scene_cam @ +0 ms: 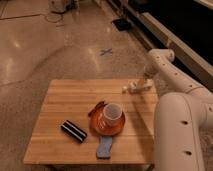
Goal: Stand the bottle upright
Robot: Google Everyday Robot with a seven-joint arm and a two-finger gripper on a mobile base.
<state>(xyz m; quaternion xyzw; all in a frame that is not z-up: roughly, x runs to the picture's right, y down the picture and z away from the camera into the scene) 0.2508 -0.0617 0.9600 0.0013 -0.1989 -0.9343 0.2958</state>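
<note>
One hand (144, 84) beside the sideways bottle (133, 88), table's (70, 102) far edge; label unreadable.

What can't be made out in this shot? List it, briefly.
- Camera view: whether the gripper grips the bottle at the table's back right. The two merge there.
- Bottle's label: too small to read.
- Robot's arm: lower part cut off by the right and bottom edges.

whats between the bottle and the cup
Only bare table and the rim of the orange plate under the cup, in the camera view. The hand is at the bottle, by the far edge.
</note>
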